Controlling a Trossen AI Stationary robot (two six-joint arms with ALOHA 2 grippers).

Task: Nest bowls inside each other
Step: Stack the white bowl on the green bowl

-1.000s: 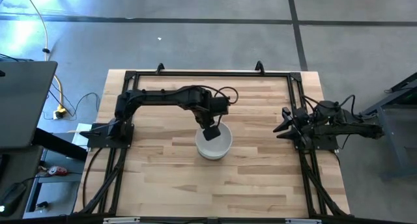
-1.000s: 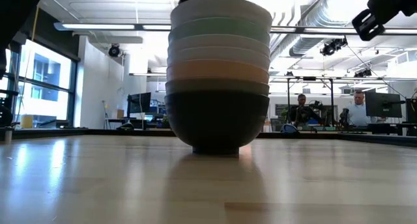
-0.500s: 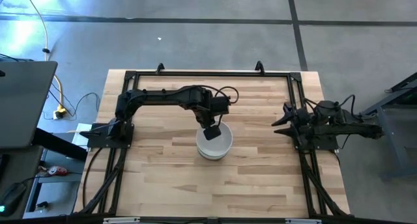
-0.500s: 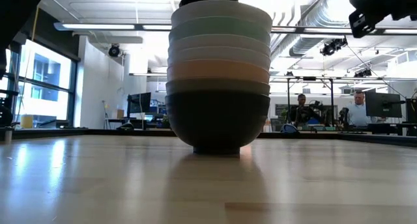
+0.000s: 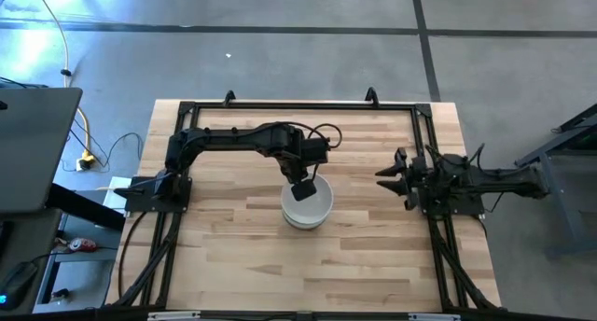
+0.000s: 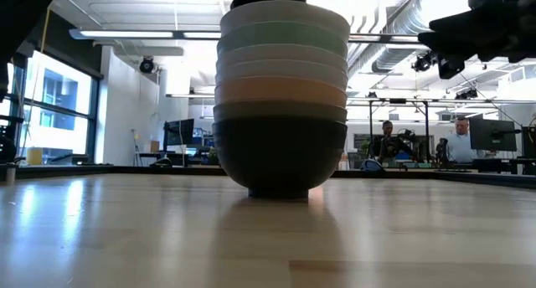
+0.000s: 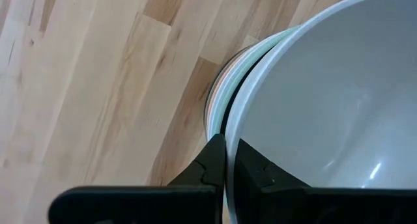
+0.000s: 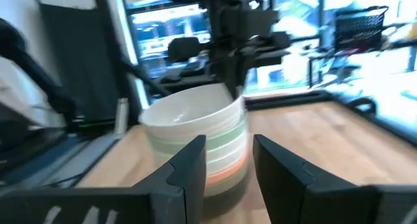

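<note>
seven bowls (image 6: pixel 282 95) nested on bench (image 5: pixel 373 256) — smooth, stiff, breakable, slippery; left fingers (image 7: pixel 225 160) pinched on top rim — right fingers (image 8: pixel 228 164) parted, empty.

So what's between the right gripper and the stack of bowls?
Only bare wooden table, seen in the high view, separates the right gripper from the stack of bowls.

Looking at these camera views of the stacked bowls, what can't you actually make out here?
- High view: only the top white bowl and a sliver below it show from above; the rest of the stack is hidden.
- Low view: the left gripper is cut off by the top edge above the stack.
- Left wrist view: the left gripper is shut on the top bowl's rim; the stack's lower bowls are mostly hidden.
- Right wrist view: motion blur; the open right gripper covers the stack's base.
</note>
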